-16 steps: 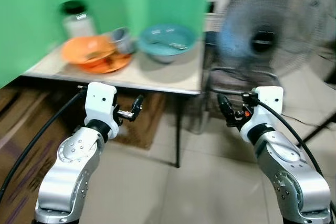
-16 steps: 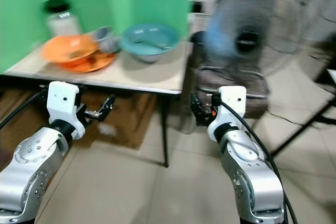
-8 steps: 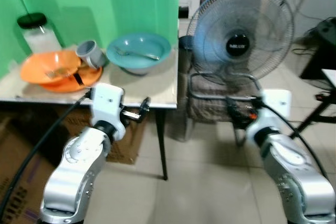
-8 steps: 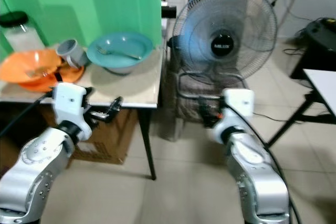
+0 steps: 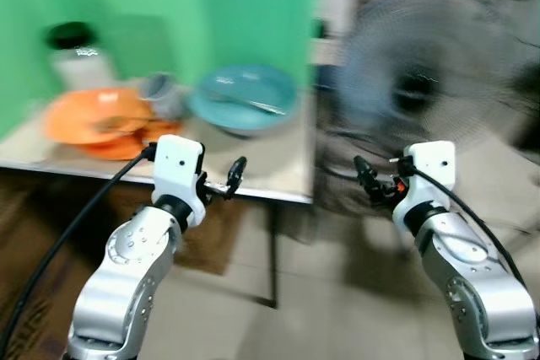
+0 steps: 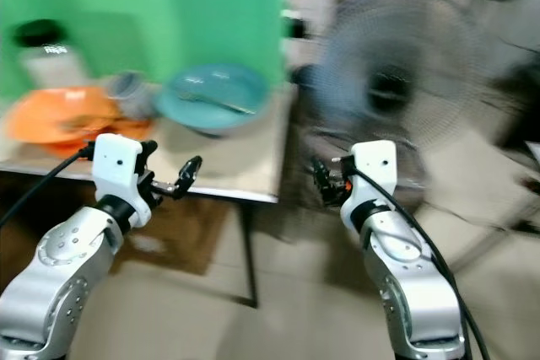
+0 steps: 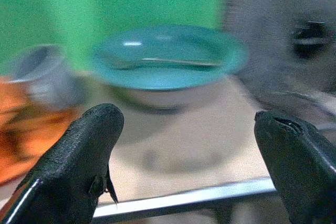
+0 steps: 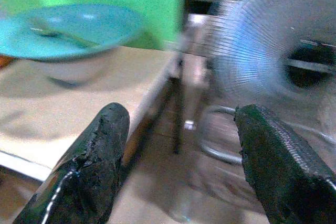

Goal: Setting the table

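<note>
Table (image 5: 253,153), against green wall: holds all the dishware, bunched at the far side; nothing laid out as a place setting.
Teal bowl (image 5: 243,99): on the table toward its right end; a fork or spoon (image 7: 181,62) lies inside it.
Orange bowl (image 5: 89,115): left part of the table, resting on an orange plate (image 5: 164,131); contents too blurred to tell.
Grey cup (image 5: 162,94): between the two bowls.
Jar with black lid (image 5: 74,58): upright behind the orange bowl.
Left gripper (image 5: 234,177): fingers apart, empty, near the table's front edge.
Right gripper (image 5: 368,179): fingers apart, empty, off the table's right end, before a standing fan (image 5: 422,82).
Progress, as judged: not begun; every item left to pick up and arrange.
</note>
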Robot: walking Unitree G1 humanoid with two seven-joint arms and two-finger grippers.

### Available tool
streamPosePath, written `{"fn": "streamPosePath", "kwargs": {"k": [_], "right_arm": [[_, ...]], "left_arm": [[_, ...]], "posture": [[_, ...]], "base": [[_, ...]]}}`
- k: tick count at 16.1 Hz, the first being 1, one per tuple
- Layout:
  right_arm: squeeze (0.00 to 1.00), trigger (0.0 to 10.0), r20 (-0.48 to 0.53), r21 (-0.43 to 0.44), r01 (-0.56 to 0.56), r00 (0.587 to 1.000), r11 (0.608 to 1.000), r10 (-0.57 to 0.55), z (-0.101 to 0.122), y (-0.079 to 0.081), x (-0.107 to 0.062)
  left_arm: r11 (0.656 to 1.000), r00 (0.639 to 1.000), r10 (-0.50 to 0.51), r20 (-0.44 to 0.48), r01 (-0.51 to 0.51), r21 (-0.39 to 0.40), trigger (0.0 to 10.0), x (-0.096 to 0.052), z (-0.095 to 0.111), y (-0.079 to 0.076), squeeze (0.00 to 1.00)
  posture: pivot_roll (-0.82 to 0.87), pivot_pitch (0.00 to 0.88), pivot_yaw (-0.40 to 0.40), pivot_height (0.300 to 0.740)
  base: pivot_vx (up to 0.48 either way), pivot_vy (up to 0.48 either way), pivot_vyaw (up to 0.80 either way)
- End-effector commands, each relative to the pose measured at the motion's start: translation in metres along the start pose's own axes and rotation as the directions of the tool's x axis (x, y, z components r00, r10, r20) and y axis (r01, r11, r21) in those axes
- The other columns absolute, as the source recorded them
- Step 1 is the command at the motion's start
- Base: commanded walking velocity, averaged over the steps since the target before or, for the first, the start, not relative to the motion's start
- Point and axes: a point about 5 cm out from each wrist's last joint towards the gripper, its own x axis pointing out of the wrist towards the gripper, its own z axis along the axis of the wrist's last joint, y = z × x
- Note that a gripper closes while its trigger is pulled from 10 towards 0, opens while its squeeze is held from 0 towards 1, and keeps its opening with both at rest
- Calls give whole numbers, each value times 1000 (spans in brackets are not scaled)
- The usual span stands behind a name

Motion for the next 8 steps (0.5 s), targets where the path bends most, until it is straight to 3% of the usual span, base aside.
{"fn": "streamPosePath", "kwargs": {"k": [1,5,8], "right_arm": [[0,10000,35,9,-32,999,999,32,6,6,3],[0,10000,33,-24,-70,997,997,71,8,2,6],[0,10000,40,-65,-81,996,995,84,11,1,8]], "left_arm": [[1000,1000,24,3,-24,12,10000,-2,1,5,0],[1000,1000,19,2,-19,12,10000,-1,0,2,0],[1000,1000,17,3,-17,10,10000,-1,0,2,0]], "posture": [[121,0,0,740],[123,0,-6,740],[125,0,-11,740]], "base": [[341,0,0],[338,0,0],[326,0,702]]}}
